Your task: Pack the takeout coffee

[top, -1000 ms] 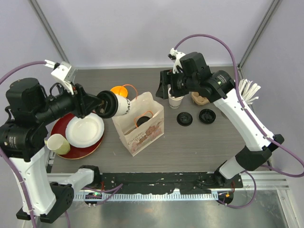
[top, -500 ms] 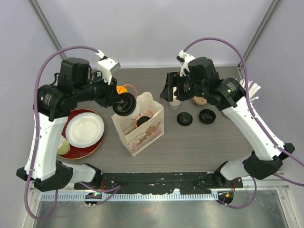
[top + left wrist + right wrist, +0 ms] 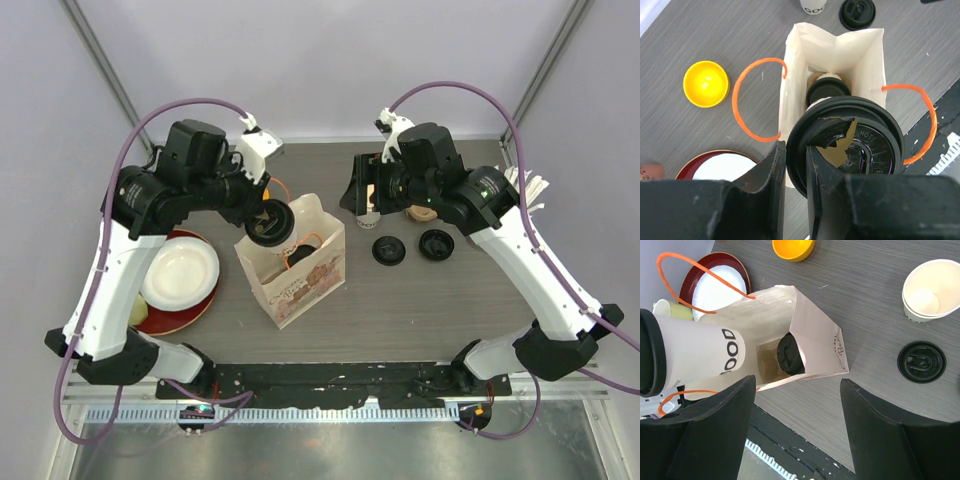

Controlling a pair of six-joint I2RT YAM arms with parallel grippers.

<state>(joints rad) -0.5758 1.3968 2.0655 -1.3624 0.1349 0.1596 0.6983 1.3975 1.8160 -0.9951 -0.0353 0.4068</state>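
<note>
Left arm (image 3: 112,262): swung in from the left; a second ago it held its cup sideways at the bag's left edge
Right arm (image 3: 520,250): barely shifted; right gripper (image 3: 796,385) hangs to the right of the bag, fingers wide apart, nothing between them
Paper bag (image 3: 300,278): upright, mouth open, orange loop handles splayed; has not moved
Left gripper (image 3: 796,150): clamped on the lid end of the held cup
Held cup (image 3: 268,222): now over the bag mouth, lid toward the overhead camera; not yet inside
Packed cup (image 3: 827,92): standing in the bag, black lid showing
Meaning: second coffee looks lined up; lowering and letting go seem all that remains
Count, bags: one; two handles
Count, plate and dish: one red plate; one white dish (image 3: 180,272) on it
Count, lidded coffees: two; one bagged, one gripped
Count, open paper cup (image 3: 931,290): one, perhaps two nested; cannot tell
Count, yellow bowl (image 3: 706,83): one
Count, pale mug (image 3: 665,307): one
Count, loose lids: two (image 3: 388,249) (image 3: 436,244); on the table right of the bag
</note>
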